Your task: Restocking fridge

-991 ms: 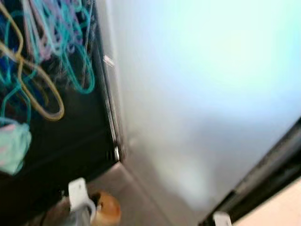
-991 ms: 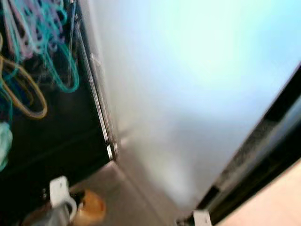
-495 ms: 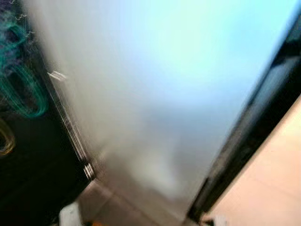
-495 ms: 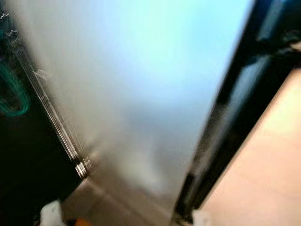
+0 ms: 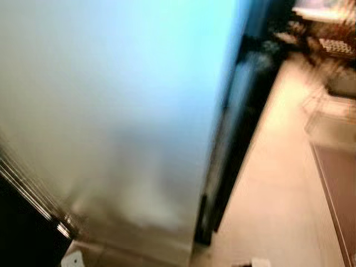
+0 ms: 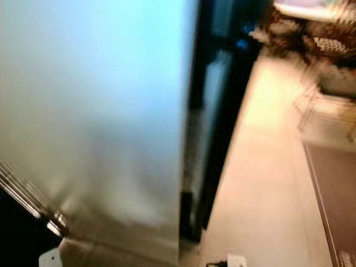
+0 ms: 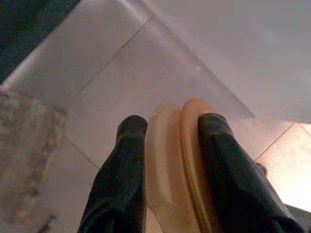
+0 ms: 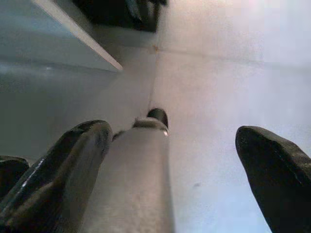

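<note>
Silver fridge door (image 5: pixel 111 111) now fills the left of the blurry head views, with tan floor (image 5: pixel 278 183) newly showing on the right, so the robot has turned. The left gripper (image 7: pixel 167 141) squeezes a pale orange-lidded jar (image 7: pixel 177 165) low over the floor, not yet in the fridge. The right gripper (image 8: pixel 170 145) hangs wide apart, holding nothing.

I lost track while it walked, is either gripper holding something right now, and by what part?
The left gripper is shut on a pale peach-coloured rounded item, its fingers pressing opposite sides. The right gripper is open, holding nothing.
</note>
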Robot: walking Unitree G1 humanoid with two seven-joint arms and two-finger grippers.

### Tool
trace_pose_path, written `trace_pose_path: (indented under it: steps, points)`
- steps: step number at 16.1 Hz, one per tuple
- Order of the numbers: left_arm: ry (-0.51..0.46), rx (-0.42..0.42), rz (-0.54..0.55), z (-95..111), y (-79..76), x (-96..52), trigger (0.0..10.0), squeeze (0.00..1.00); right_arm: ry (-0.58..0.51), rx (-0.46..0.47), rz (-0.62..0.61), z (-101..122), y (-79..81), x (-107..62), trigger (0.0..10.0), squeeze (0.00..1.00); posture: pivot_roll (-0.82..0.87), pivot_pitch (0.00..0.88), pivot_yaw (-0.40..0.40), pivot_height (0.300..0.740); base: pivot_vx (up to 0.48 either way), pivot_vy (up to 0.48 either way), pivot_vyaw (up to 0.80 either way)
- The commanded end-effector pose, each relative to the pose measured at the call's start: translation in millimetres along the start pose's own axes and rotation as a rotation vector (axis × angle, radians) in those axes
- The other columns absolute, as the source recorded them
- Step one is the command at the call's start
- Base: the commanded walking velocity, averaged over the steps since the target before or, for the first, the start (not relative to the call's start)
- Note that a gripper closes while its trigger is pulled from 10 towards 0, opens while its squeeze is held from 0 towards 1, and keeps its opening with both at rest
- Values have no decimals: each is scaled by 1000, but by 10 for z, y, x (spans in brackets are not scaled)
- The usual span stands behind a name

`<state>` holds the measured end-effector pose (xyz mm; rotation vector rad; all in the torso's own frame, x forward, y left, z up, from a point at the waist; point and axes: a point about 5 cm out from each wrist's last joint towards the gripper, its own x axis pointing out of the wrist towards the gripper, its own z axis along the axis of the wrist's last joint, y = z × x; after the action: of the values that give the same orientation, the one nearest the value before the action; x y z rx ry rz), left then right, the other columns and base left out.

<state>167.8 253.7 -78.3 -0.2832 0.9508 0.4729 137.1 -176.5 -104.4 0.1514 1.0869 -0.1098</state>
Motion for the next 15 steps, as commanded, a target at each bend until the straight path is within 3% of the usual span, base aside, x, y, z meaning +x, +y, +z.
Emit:
trace_pose_path:
  steps: [1,3,5,8,9,10,11,12,15]
  points:
    - [10,-11,3,-4,-17,2,10000,0,-19,27,-25,11,-37,-4,10000,0,9,0,36,740,0,0,0]
    - [17,-13,15,-18,12,0,10000,0,-46,36,-41,31,-49,-7,10000,0,7,0,35,740,0,0,0]
    - [9,-20,9,-16,-53,3,10000,0,-93,29,-75,60,-70,-15,10000,0,-5,0,38,740,0,0,0]
    - [9,-15,21,-34,-45,1,10000,0,-194,80,-131,96,-101,-43,10000,0,-25,0,45,740,0,0,0]
    - [4,-5,40,-33,-29,0,10000,0,-273,127,-152,130,-112,-68,10000,0,-34,0,50,740,0,0,0]
    - [2,-7,42,-25,-28,0,10000,0,-395,124,-185,400,-301,-105,10000,0,-44,0,51,740,0,0,0]
    - [0,-4,42,-21,-29,1,10000,0,-554,125,-219,866,-629,-211,10000,0,-52,0,49,740,0,0,0]
    - [-5,4,46,-18,-26,0,10000,0,-656,85,-201,1119,-702,-292,10000,0,-51,0,47,740,0,0,0]
    - [-6,-3,54,-34,-16,-2,10000,0,-826,22,-127,1410,-540,-409,10000,0,-45,0,39,740,0,0,0]
